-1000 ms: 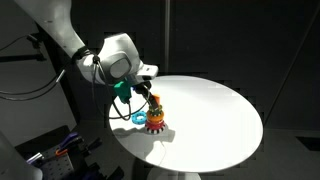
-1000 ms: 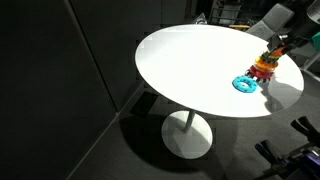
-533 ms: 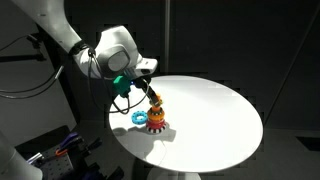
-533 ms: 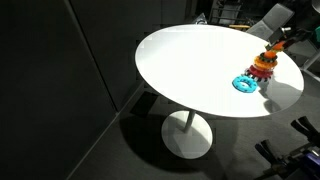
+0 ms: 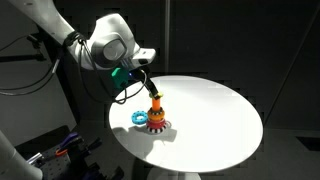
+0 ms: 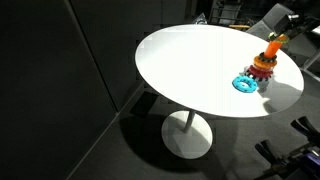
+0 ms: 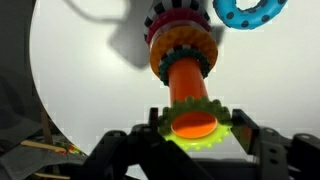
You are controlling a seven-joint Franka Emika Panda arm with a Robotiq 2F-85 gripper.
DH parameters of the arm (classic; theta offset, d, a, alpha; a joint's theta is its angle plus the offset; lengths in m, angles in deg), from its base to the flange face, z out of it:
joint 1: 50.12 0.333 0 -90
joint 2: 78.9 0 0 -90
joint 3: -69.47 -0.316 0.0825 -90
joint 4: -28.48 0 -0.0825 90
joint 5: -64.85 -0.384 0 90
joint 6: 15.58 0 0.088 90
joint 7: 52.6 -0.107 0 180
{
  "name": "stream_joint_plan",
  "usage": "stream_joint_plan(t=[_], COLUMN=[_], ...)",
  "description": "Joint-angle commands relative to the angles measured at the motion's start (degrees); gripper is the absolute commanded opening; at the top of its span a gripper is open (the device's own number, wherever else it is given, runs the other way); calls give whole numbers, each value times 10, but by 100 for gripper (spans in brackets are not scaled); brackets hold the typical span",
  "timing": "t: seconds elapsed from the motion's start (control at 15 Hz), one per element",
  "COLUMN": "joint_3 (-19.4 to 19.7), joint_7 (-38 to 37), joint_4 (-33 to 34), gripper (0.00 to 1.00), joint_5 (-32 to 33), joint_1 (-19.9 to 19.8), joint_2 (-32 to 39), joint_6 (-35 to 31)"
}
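Wrist view first, read from left to right: bare white table (image 7: 70,90) fills the left side. At the bottom edge comes one dark finger (image 7: 128,152) of the gripper (image 7: 195,140), then the green toothed ring (image 7: 225,122) that it pinches, with the other finger on the far side. We judge the jaws partway closed, pressed against opposite sides of the ring. The relation that matters is ring to orange peg (image 7: 188,85). The ring's hole sits squarely over the peg's tip, whose orange shows through the middle. The peg's long axis runs straight away from the gripper down to the stack of rings (image 7: 183,45) at its foot. So the ring is at the upper end of the peg, well apart from the stack; we cannot tell whether the tip is inside the hole or just under it. Further right, a blue ring (image 7: 250,12) lies flat on the table just beside the stack. In an exterior view the arm enters from the left and the gripper (image 5: 150,88) hangs above the peg (image 5: 157,100). The blue ring (image 5: 137,118) lies left of the stack (image 5: 156,123), and open table (image 5: 225,120) stretches to the right.
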Motion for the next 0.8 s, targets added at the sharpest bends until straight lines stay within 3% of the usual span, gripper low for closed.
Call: stream_joint_plan(t=[0.0, 0.73], joint_3=[-3, 6], joint_7=[-18, -27], joint_4=[-7, -14], gripper=[48, 48], joint_5=[2, 12], joint_1=[-1, -28], joint_2=[-39, -67], joint_6=[29, 50])
